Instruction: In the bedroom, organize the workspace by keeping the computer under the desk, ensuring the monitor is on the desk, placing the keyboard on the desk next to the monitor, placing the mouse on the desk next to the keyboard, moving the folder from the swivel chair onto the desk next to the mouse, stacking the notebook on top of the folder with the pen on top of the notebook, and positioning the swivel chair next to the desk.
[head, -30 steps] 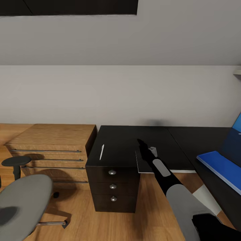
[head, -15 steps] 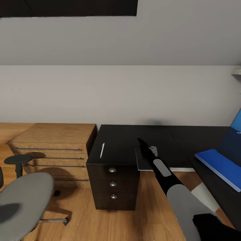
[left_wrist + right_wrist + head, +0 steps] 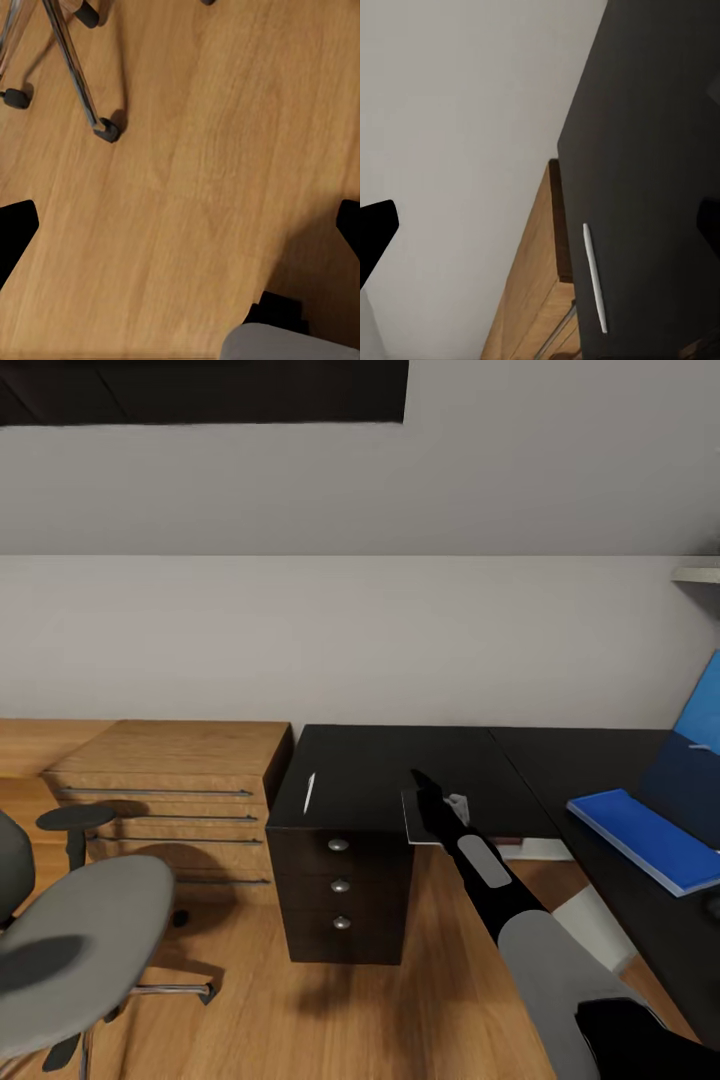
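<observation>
folder (image 3: 640,838) is already on the counter (image 3: 380,770), pen (image 3: 308,793) lies alone near its left end. right end effector (image 3: 428,800) is open and holding nothing, so stacking is left. swivel chair (image 3: 75,940) sits apart.

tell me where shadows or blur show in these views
Head view: soft shadows fall on the floor beside the swivel chair and under the desk; nothing is blurred. Right wrist view: the white pen looks sharp on the black top. Left wrist view: a dark shadow crosses the planks.
</observation>
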Tool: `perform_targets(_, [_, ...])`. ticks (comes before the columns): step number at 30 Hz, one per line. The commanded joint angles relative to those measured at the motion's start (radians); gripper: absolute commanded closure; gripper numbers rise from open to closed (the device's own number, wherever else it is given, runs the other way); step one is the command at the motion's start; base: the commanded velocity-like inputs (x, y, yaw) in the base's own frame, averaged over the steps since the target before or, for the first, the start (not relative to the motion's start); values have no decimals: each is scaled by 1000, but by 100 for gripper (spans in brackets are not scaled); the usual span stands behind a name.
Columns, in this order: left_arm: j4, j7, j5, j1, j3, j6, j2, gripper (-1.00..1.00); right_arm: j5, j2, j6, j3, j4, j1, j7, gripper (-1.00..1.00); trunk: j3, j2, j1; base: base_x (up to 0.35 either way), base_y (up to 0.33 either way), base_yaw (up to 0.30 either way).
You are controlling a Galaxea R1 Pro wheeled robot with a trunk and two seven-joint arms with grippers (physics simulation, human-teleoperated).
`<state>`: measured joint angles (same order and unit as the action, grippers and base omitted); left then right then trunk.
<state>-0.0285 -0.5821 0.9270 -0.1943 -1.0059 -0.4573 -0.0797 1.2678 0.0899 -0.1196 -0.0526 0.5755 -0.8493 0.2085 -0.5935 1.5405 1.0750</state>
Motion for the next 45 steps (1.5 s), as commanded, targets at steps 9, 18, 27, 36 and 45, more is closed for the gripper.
perform_targets(9, [-1,-3,38,0,7,-7,51,-100,8,-6,0,-1,0,-1,6,-100,-1,0,0,-11,0,0])
perform_targets(18, [-127,70,185,-1,41,0,165,-100,8,-9,-1,-1,0,-1,6,-100,-1,0,0,0,0,0])
perform_targets(27, [-569,98,190,-2,48,224,294,-100,8,-9,0,-1,0,-1,6,-100,-1,0,0,0,0,0])
perform_targets(36, [-986,-3,183,-2,198,549,348,-100,8,-10,0,-1,0,-1,6,-100,-1,0,0,0,0,0])
perform_targets(45, [-1243,-43,147,-2,440,830,348,-100,8,-10,0,-1,5,-1,4,-100,-1,0,0,0,0,0])
